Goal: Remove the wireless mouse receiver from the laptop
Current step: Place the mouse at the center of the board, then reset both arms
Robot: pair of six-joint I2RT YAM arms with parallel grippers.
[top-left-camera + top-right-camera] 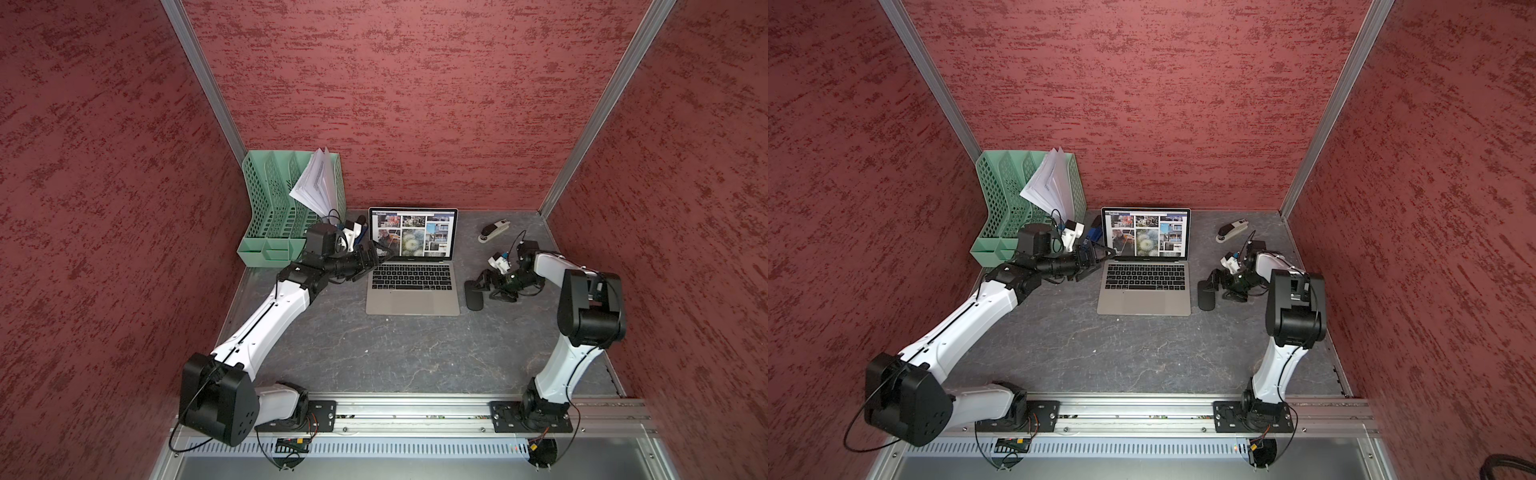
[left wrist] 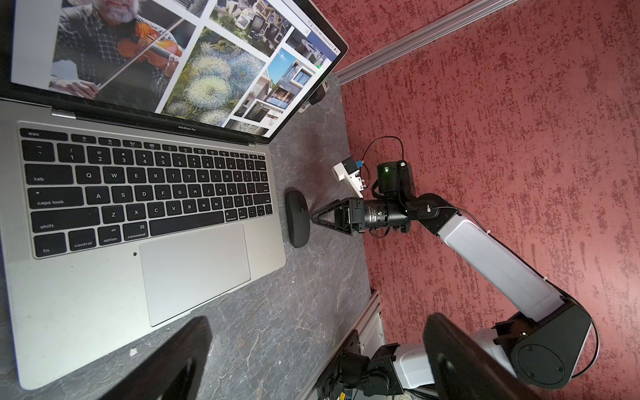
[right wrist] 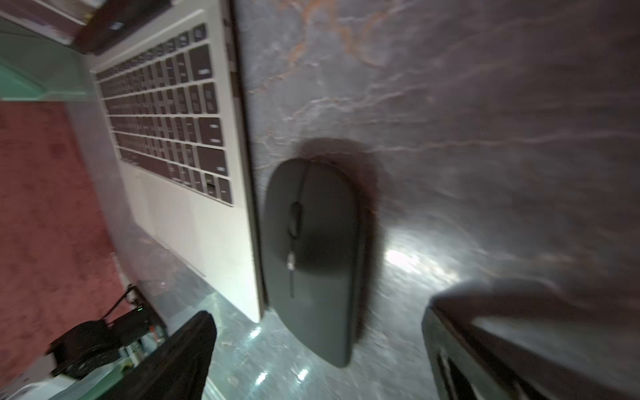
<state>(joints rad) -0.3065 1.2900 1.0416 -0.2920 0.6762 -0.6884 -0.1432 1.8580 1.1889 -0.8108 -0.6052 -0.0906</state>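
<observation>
The silver-grey laptop (image 1: 411,301) (image 1: 1142,303) stands open mid-table, its screen showing a photo collage. I cannot pick out the wireless mouse receiver in any view; it is hidden or too small to tell. My left gripper (image 1: 380,254) (image 1: 1104,254) (image 2: 315,360) hovers open at the laptop's left hinge corner with nothing between its fingers. Right of the laptop (image 2: 86,294) (image 3: 194,225), my right gripper (image 1: 480,283) (image 1: 1214,279) (image 2: 317,219) (image 3: 318,360) stands open and low, just beside the flat black mouse (image 1: 473,297) (image 3: 311,249), holding nothing.
A green mesh organiser (image 1: 274,216) with papers stands at the back left, close behind my left wrist. A stapler (image 1: 493,231) lies at the back right. Red walls enclose three sides. A tiny dark speck (image 2: 134,254) marks the palm rest.
</observation>
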